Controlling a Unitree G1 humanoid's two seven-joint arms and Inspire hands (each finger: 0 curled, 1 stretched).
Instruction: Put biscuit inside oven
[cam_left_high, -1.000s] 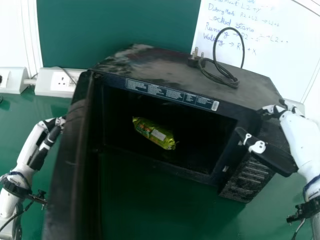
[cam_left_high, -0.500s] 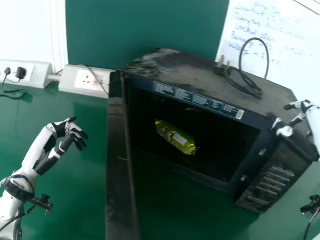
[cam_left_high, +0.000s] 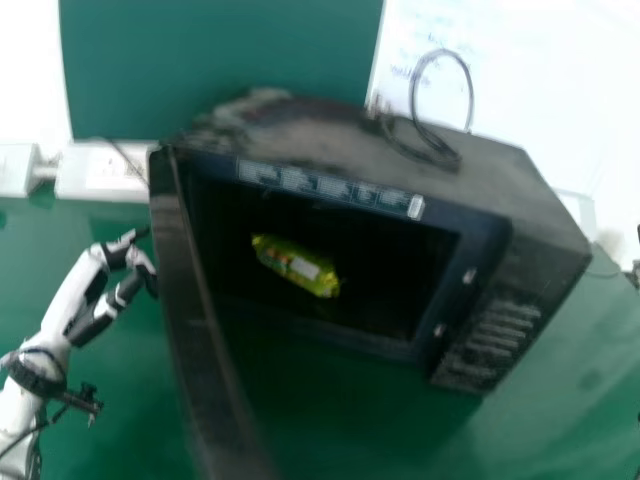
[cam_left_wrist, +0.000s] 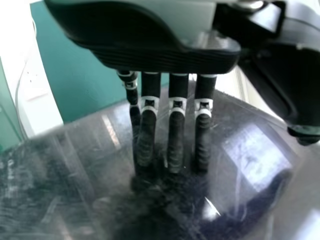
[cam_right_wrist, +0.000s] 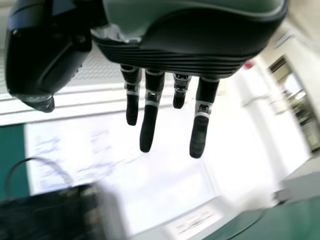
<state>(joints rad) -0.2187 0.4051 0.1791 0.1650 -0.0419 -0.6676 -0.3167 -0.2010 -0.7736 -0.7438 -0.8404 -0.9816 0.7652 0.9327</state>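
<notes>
Left robot hand (cam_left_high: 72, 293) nearer door (cam_left_high: 200, 330), printed label (cam_left_high: 325, 184) above biscuit (cam_left_high: 297, 267)

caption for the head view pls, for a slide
Biscuit packet inside the black oven, with the left hand at its open door.

Backdrop: dark green panel (cam_left_high: 220, 60) beside whiteboard (cam_left_high: 520, 110), faint blue handwriting on it. White socket box (cam_left_high: 104, 174) along rear of green tabletop (cam_left_high: 560, 410).

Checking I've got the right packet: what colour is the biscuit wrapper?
Yellow-green, with a pale label patch; clearest in head view.
</notes>
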